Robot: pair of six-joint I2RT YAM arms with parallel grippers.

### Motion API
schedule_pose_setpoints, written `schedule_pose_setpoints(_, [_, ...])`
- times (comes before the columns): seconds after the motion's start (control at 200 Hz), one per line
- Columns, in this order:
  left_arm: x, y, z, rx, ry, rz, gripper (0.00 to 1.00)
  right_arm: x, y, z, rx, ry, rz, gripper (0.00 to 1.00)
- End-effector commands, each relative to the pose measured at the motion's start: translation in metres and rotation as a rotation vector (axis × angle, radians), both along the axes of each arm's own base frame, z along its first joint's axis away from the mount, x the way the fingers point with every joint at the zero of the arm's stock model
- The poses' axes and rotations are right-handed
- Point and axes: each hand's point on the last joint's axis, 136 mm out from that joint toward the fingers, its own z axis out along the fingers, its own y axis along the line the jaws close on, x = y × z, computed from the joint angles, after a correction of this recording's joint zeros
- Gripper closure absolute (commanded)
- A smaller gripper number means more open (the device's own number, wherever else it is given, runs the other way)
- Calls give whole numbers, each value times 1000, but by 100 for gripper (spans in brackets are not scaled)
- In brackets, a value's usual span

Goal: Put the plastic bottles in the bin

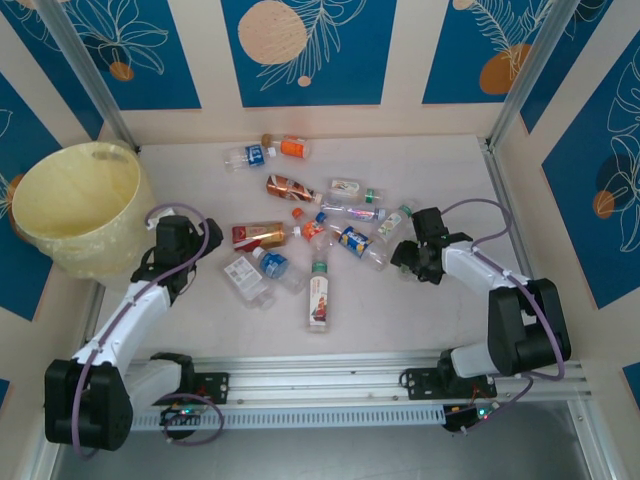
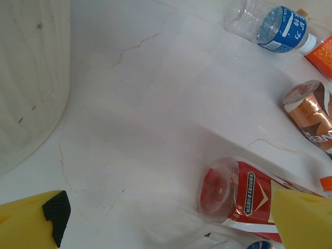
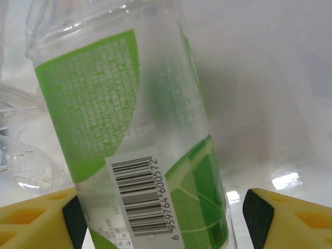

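Right wrist view: right hand [image 3: 166,218] is straddling a clear green-labelled plastic bottle [image 3: 129,129], jaws open, not clamping. Left hand [image 2: 171,212] is hanging open beside a red-labelled clear bottle [image 2: 244,197]; round pale-yellow plastic bin [image 2: 31,78] is standing farther left.

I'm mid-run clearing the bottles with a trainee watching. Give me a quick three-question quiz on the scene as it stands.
1. True or false: the bin stands on the robot's right.
2. The right gripper straddles a bottle. What colour is its label? A red, B green, C blue.
3. Which gripper is nearer the bin?

Key: 1 false, it stands on the left. 2 B. 3 the left gripper.
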Motion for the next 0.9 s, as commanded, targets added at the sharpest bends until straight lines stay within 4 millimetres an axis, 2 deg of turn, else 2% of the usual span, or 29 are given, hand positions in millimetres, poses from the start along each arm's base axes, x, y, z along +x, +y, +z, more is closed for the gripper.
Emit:
schedule_pose_setpoints(0.0, [7,-1,15,3,-28,-12,0,1,-3,-3,-31,9,7,25])
schedule_pose_setpoints(0.265, [10,-14,20,-65,-14,-54,0,-4,-14,1,-115,-31,-12,43])
schedule_pose_setpoints(0.33, [11,-20,21,-98,-14,-65,0,-4,-12,6,-106,-63,-8,55])
schedule_pose_setpoints(0.43, [20,-44,31,-161,-83,-173,0,-4,-10,13,-91,-119,8,69])
schedule_pose_setpoints(0.56, [29,-75,42,-196,-161,-299,0,-5,-12,28,-106,-217,1,76])
schedule_pose_setpoints(0.63, [32,-91,49,-205,-184,-362,0,-4,-10,43,-106,-284,7,82])
schedule_pose_setpoints(0.67, [33,-100,53,-212,-196,-398,0,-3,-5,55,-99,-326,31,90])
schedule_pose_setpoints(0.77, [36,-129,67,-228,-230,-515,0,4,16,90,-81,-456,123,100])
schedule_pose_setpoints(0.895, [32,-171,72,-222,-227,-702,0,10,66,130,89,-608,307,100])
